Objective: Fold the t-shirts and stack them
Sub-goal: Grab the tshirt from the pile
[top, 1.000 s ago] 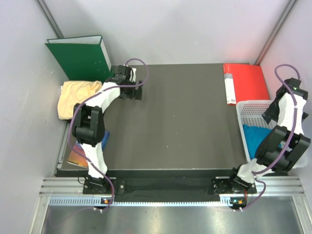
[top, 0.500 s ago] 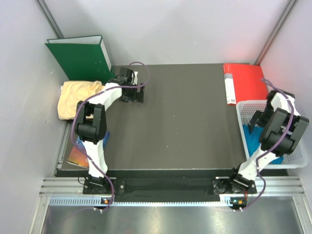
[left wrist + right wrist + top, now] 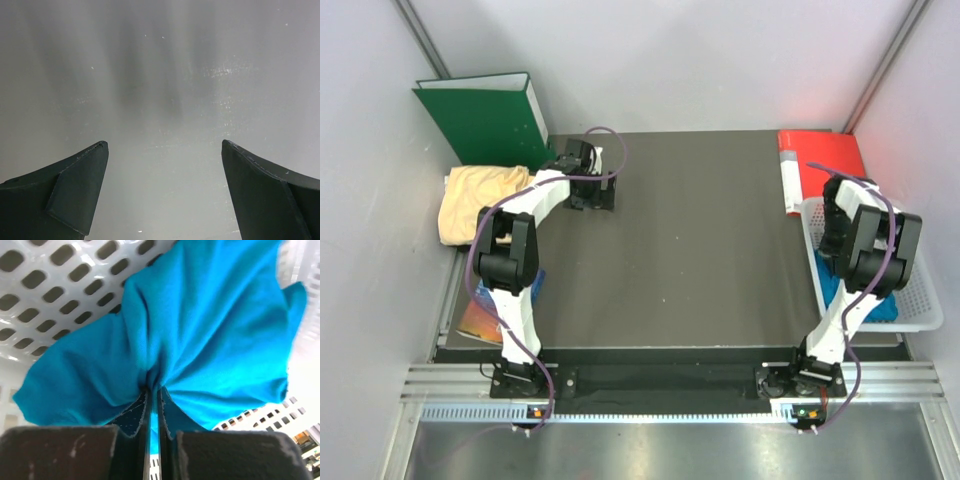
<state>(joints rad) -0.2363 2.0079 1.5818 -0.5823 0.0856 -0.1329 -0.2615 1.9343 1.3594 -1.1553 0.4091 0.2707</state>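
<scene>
The right end effector [image 3: 154,390] is pressed together, pinching a bunched fold of the teal-blue t-shirt [image 3: 210,330] inside the white perforated basket [image 3: 50,280] at the tabletop's [image 3: 700,230] right edge. The left end effector [image 3: 164,144] is spread wide over the tabletop's far left corner. The pale yellow t-shirt [image 3: 475,200] lies folded at the tabletop's left edge.

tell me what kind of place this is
Probably a robot test cell, not a home: left arm and right arm bolted to an aluminium rail at a dark table, bare grey wall panels, props like a green binder and white basket.
</scene>
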